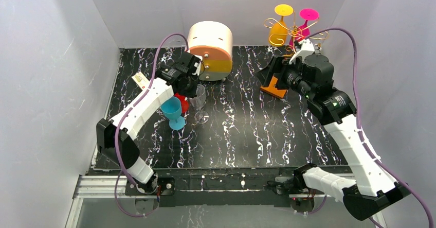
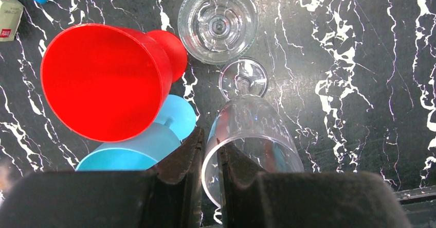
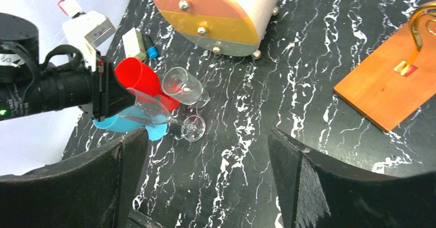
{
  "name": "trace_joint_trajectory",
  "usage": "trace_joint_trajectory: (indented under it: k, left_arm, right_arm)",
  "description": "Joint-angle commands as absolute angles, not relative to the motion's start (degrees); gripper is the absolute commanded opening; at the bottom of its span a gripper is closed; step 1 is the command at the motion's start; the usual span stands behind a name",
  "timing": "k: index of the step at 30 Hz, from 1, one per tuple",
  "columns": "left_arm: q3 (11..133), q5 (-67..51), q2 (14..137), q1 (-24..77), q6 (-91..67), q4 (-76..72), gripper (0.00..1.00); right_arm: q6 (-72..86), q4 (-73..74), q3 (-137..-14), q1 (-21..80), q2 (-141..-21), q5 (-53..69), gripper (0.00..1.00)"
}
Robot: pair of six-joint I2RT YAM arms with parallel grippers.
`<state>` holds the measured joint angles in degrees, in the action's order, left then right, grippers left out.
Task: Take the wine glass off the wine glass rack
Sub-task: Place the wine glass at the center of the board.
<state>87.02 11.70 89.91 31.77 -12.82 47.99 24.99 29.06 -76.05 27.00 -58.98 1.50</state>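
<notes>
The gold wire wine glass rack (image 1: pixel 291 33) stands at the back right on its orange wooden base (image 3: pixel 383 87). A yellow wine glass (image 1: pixel 279 30) and a magenta wine glass (image 1: pixel 307 18) hang on it upside down. My right gripper (image 1: pixel 268 73) hovers just left of the base, open, with only table between its fingers (image 3: pixel 123 161). My left gripper (image 2: pixel 211 140) is shut on the rim of a clear wine glass (image 2: pixel 257 130), which stands upright with its foot (image 2: pixel 243 77) on the table.
Beside the held glass are a second clear glass (image 2: pixel 217 21), a red glass (image 2: pixel 103 79) and a cyan glass (image 2: pixel 139 148). A round cream-and-orange drawer box (image 1: pixel 210 49) sits at the back centre. A small carton (image 1: pixel 139 79) lies at the left.
</notes>
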Motion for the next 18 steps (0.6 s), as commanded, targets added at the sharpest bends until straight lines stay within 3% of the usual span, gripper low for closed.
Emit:
trace_joint_trajectory:
  k: [1, 18]
  left_arm:
    - [89.70, 12.93, 90.46, 31.90, -12.65, 51.86, 0.12]
    - [97.18, 14.08, 89.47, 31.90, -13.01, 54.93, 0.59]
  right_arm:
    - [24.08, 32.93, -82.41, 26.82, -60.79, -3.48, 0.94]
    - [20.40, 41.30, -97.61, 25.02, -72.30, -6.81, 0.98]
